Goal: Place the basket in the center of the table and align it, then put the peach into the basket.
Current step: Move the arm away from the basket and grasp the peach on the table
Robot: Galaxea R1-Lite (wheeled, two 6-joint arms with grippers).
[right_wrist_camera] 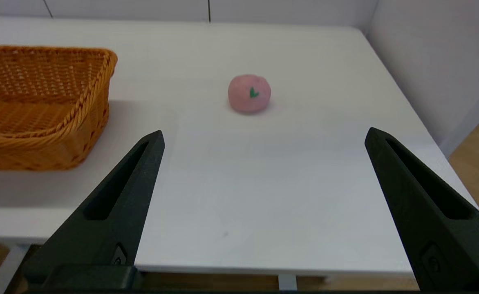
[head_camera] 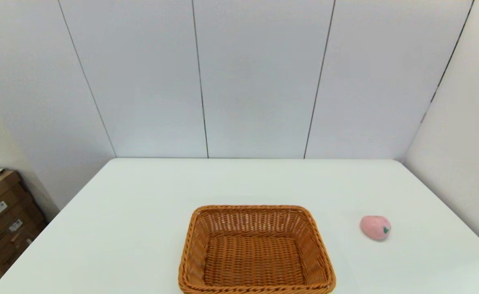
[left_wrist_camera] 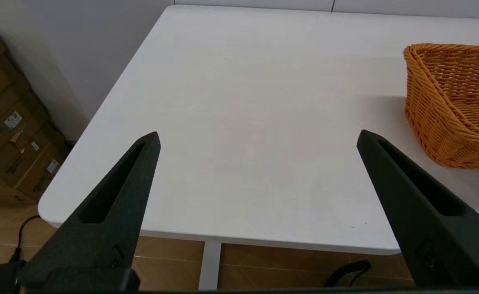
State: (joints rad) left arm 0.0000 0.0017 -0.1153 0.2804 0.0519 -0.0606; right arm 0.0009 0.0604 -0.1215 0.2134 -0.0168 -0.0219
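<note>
The orange-brown wicker basket sits empty at the near middle of the white table, its near rim at the front edge. The pink peach lies on the table to the basket's right, well apart from it. Neither arm shows in the head view. My left gripper hangs open over the table's near left edge, with the basket off to its right. My right gripper is open near the front right edge, with the peach ahead between its fingers' lines and the basket to its left.
Stacked cardboard boxes stand on the floor left of the table. White wall panels close the far side and the right side. The table's front edge lies just beneath both grippers.
</note>
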